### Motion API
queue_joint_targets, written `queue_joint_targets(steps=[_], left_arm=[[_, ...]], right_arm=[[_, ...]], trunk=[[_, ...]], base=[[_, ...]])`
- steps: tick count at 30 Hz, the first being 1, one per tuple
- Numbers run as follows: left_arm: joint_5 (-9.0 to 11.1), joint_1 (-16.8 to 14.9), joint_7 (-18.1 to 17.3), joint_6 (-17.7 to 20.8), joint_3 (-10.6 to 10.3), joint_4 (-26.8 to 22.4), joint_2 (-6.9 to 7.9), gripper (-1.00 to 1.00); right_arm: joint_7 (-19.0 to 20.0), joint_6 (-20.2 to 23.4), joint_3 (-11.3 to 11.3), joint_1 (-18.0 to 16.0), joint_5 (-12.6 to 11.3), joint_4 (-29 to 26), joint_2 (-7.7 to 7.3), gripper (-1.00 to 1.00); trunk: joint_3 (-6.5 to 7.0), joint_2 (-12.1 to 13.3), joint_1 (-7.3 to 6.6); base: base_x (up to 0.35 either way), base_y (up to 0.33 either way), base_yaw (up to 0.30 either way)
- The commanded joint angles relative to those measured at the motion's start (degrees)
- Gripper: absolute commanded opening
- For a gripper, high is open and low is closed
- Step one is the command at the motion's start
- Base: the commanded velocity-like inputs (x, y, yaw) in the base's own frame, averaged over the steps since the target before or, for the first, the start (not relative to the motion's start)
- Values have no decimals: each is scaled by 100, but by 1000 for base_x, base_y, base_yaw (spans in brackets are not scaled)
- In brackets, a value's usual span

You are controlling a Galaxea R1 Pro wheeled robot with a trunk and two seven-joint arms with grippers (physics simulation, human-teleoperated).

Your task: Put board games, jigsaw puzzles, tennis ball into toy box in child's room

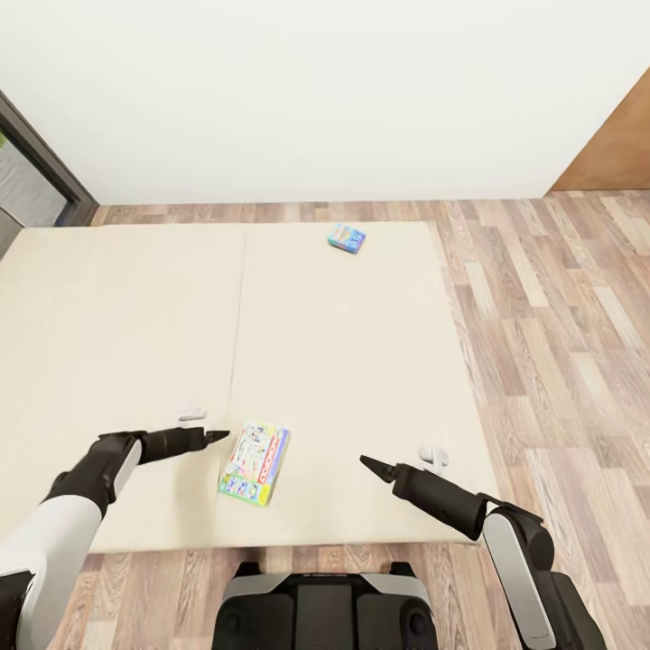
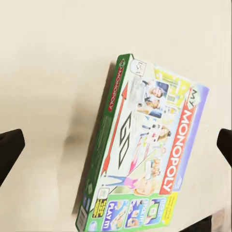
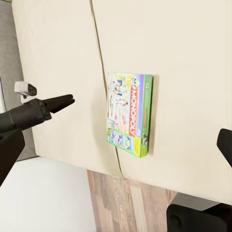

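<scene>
Bed: the beige mattress [image 1: 343, 361] filled the middle of the head view, a seam running down it from the wall end to the near edge, with wood-plank floor [image 1: 560, 343] to its right and along its near side.
White-green board game: the "My Monopoly" box [image 1: 255, 462] lay flat on the mattress near the near edge, just right of the seam, cover up. In the left wrist view the same box [image 2: 145, 150] lay tilted across the frame with its green side wall showing; in the right wrist view it [image 3: 129, 113] lay beside the seam, close to the mattress edge.
Blue board game: the smaller blue box [image 1: 347, 237] lay flat near the far end of the mattress, well apart from the white-green one.
Left gripper: it [image 1: 217, 436] hovered just left of the white-green box, pointing toward it and not touching. In its own wrist view the dark fingers [image 2: 9, 150] stood at opposite edges of the frame, so the jaws were spread wide with nothing between them.
Right gripper: it [image 1: 368, 464] hung over the mattress to the right of the white-green box, apart from it. Its fingers [image 3: 224, 145] likewise sat at the frame's edges, spread and empty.
Robot base: the dark base [image 1: 325, 609] stood at the near edge of the bed.
</scene>
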Motion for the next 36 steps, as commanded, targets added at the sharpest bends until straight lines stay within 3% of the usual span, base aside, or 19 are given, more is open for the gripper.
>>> queue_joint_targets(steps=[1, 8, 36], left_arm=[[-46, -3, -181, 27, 32, 32, -5, 100], [-81, -3, -403, -48, 4, 197, -28, 100], [-66, -7, -510, -43, 10, 152, -14, 100]], right_arm=[[32, 38, -16, -3, 12, -3, 6, 100], [32, 38, -16, -2, 18, -3, 6, 100], [32, 38, -16, -3, -3, -3, 6, 100]], trunk=[[-16, -9, 3], [-82, -9, 3], [-347, -9, 3]], base=[[0, 0, 0], [0, 0, 0], [0, 0, 0]])
